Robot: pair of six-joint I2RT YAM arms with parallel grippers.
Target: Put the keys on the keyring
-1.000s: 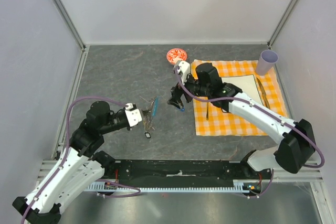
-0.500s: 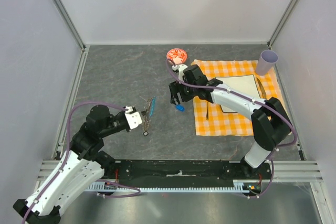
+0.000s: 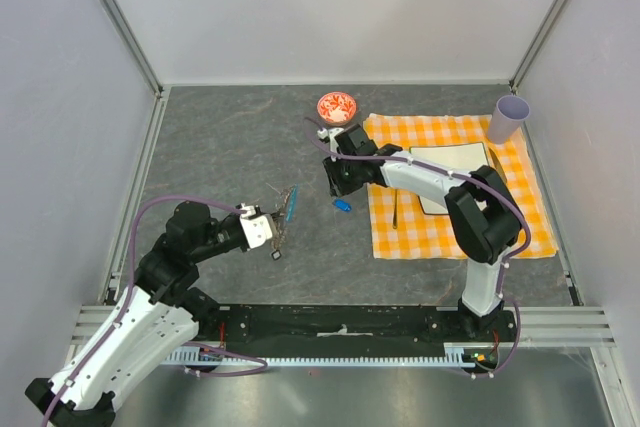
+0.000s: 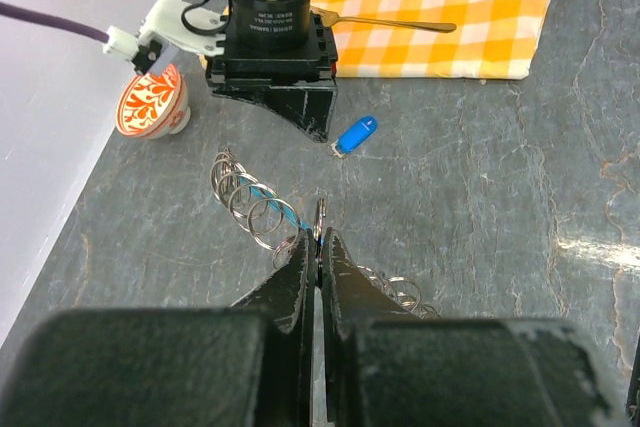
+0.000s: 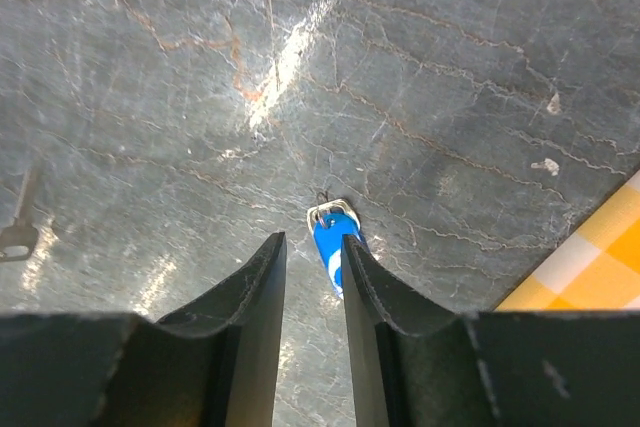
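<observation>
One key (image 3: 342, 205), the blue one, lies on the table (image 3: 230, 147) just beyond the right gripper (image 5: 312, 239), whose jaws have half closed on nothing (a miss, we judge). Our left gripper (image 4: 318, 247) pinches the keyring (image 4: 250, 205), so threading waits.

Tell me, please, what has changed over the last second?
The right arm folded its elbow inward, and the right gripper narrowed its jaws by the blue key without gripping it. The key stayed put; the left gripper stayed shut on the keyring.
</observation>
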